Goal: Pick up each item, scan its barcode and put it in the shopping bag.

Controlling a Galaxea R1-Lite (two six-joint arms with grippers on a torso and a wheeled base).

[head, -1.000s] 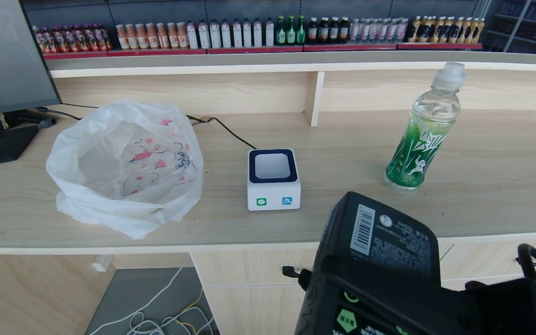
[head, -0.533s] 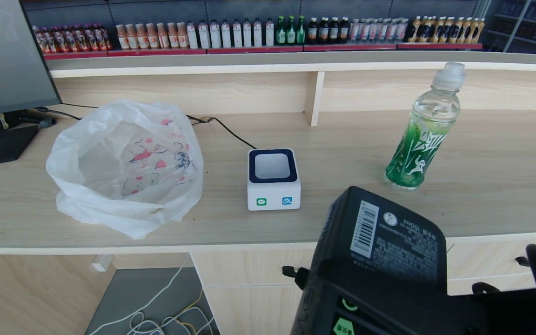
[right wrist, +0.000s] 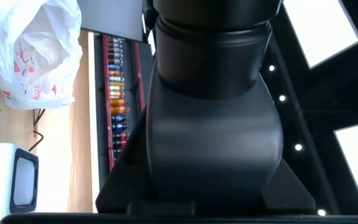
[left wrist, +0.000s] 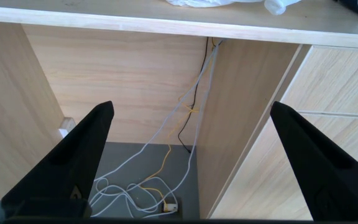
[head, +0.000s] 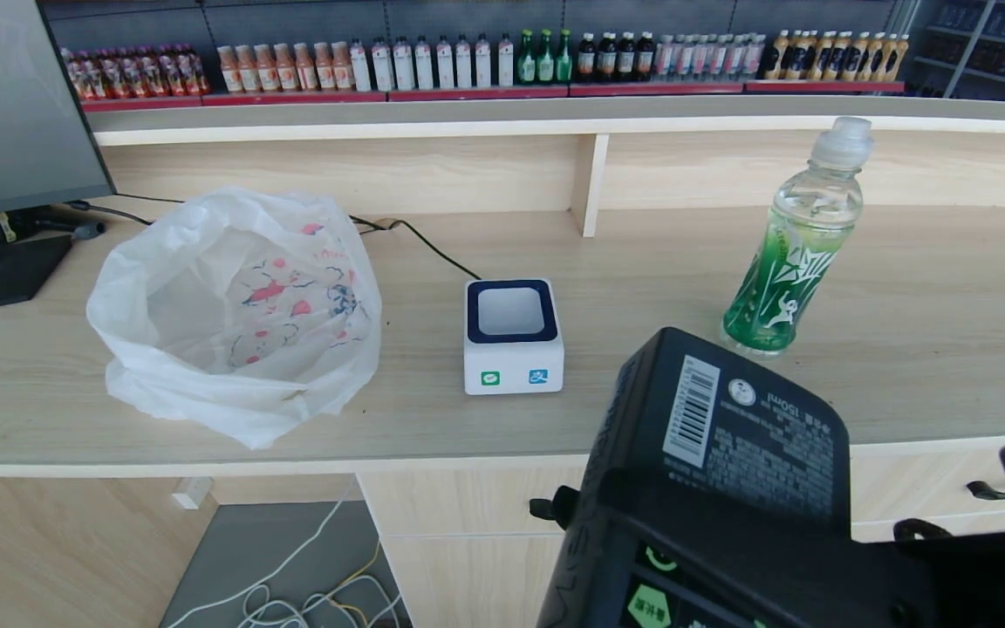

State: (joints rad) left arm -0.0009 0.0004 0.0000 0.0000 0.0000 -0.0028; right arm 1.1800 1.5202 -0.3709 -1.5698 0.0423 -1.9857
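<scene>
The left gripper (left wrist: 191, 107) hangs below the bench (left wrist: 104, 22) edge, its two black fingers (left wrist: 73, 162) spread wide apart. Between them opens a wooden recess (left wrist: 123, 81) under the bench, where black, white and yellow cables (left wrist: 196, 93) hang down and coil on the grey floor (left wrist: 138, 155). A bit of white shopping bag (left wrist: 197, 2) rests on the bench edge.

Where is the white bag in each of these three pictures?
Head view: bag on the counter, left of the scanner.
Left wrist view: its rim pokes over the counter edge, above the cables.
Right wrist view: bag on the counter beyond the scanner.
Shared landmark: the counter.
</scene>
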